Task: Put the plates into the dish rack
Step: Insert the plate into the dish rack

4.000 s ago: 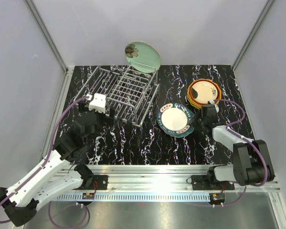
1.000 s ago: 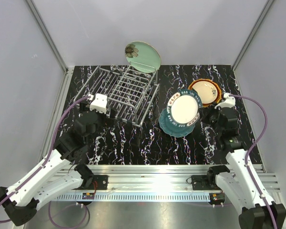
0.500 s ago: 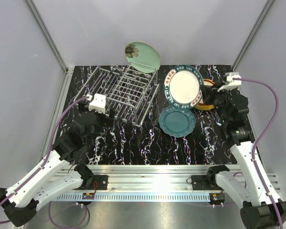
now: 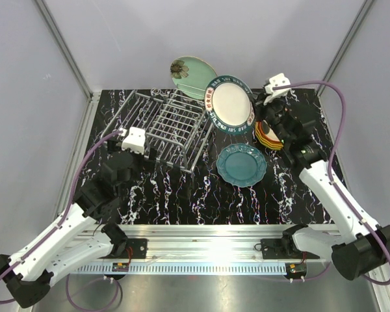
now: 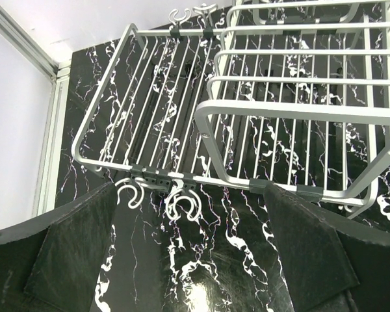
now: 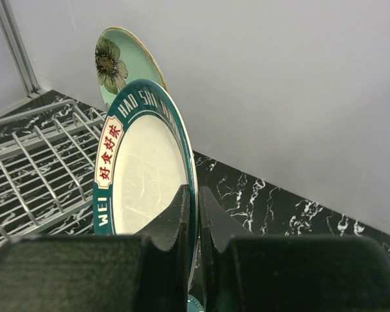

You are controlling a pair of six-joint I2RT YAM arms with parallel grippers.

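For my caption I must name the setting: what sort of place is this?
Probably a robot test cell, not a kitchen: plain pale walls, two arms bolted to an aluminium rail, and a silver wire dish rack on a black marbled tabletop.

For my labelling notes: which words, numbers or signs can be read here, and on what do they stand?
"HAO SHI": white letters on the dark teal rim of the cream-centred round plate.
"WEI": same rim, lower left.
Red Chinese characters on the rim's white panel: not sharp enough to read surely.
No other text seen.
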